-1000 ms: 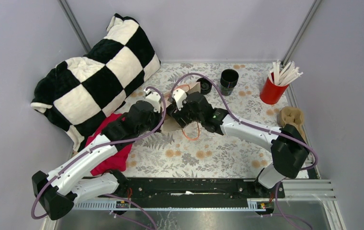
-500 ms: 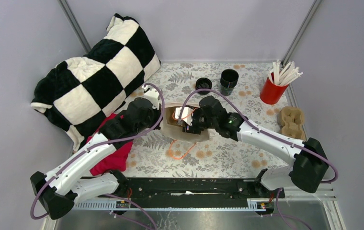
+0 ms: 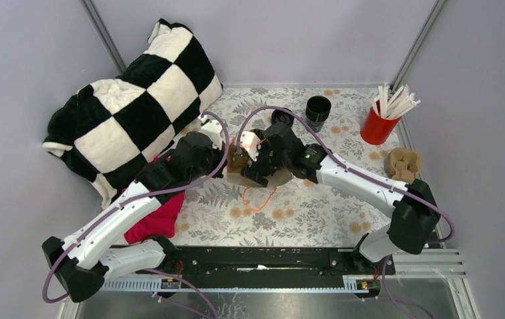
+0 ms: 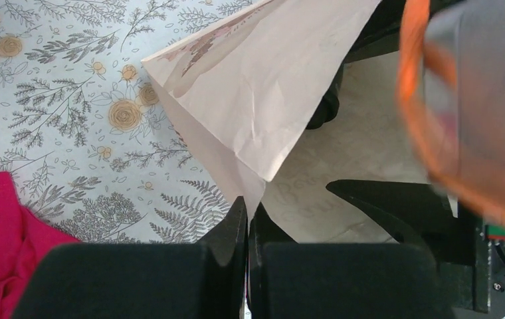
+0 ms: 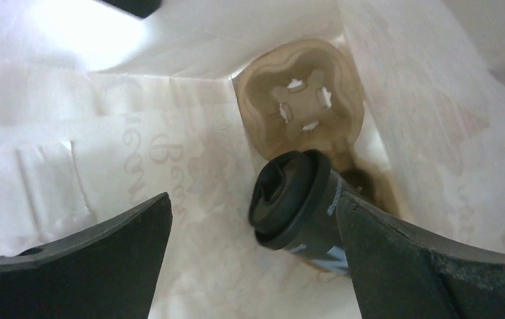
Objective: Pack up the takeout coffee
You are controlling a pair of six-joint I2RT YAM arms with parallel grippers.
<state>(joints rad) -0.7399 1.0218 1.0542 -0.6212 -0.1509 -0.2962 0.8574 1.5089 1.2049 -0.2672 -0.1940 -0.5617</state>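
The takeout coffee (image 5: 295, 199), a small black cup with a black lid, lies tilted inside the white paper bag (image 5: 170, 153). It rests at the edge of a brown cardboard carrier (image 5: 296, 93) in the bag's bottom. My right gripper (image 5: 250, 212) is inside the bag and open wide. The cup lies close by its right finger (image 5: 422, 266) and is not clamped. My left gripper (image 4: 247, 207) is shut on the bag's edge (image 4: 263, 86) and holds it up. From above, the two grippers meet at the bag (image 3: 278, 178) mid-table.
The bag's orange handle (image 3: 256, 196) trails on the floral cloth. A stack of black cups (image 3: 317, 109) and black lids (image 3: 280, 115) stand behind. At the right are a red cup of straws (image 3: 376, 126) and another carrier (image 3: 403, 163). A checkered blanket (image 3: 137, 100) and a red cloth (image 3: 160, 216) lie at the left.
My right gripper's jaws have opened wide inside the bag and let go of the cup. The bag and its orange handle have shifted a little.
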